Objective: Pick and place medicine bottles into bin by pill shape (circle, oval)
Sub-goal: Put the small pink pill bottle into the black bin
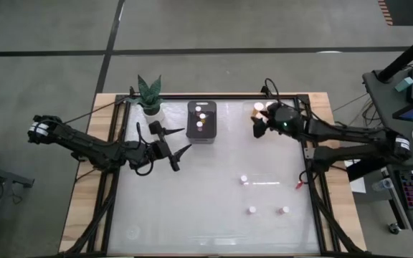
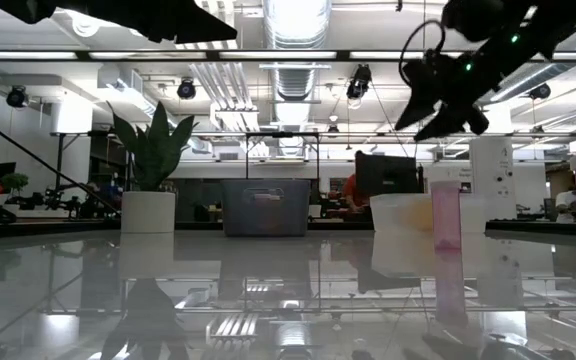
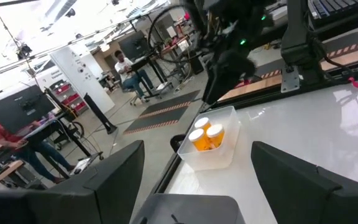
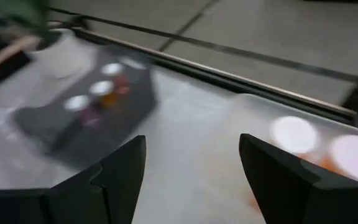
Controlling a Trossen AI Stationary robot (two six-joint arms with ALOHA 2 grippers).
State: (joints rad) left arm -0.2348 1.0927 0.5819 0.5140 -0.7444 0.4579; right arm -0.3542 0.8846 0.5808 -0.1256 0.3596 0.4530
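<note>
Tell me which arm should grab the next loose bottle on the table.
Probably the right. Its open, empty hand is beside the clear plastic bin, on the side where the small white-capped bottles stand. The left hand is farther off.

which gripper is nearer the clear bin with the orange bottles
Right. The right gripper hangs right beside the clear bin; the left gripper is far across the table, near the dark bin.

I counted nine medicine bottles: three in the dark bin [image 1: 201, 122], three orange ones in the clear bin [image 3: 211, 147], three loose on the table [image 1: 192, 201]. Also two bins total, and one potted plant [image 1: 150, 95].
</note>
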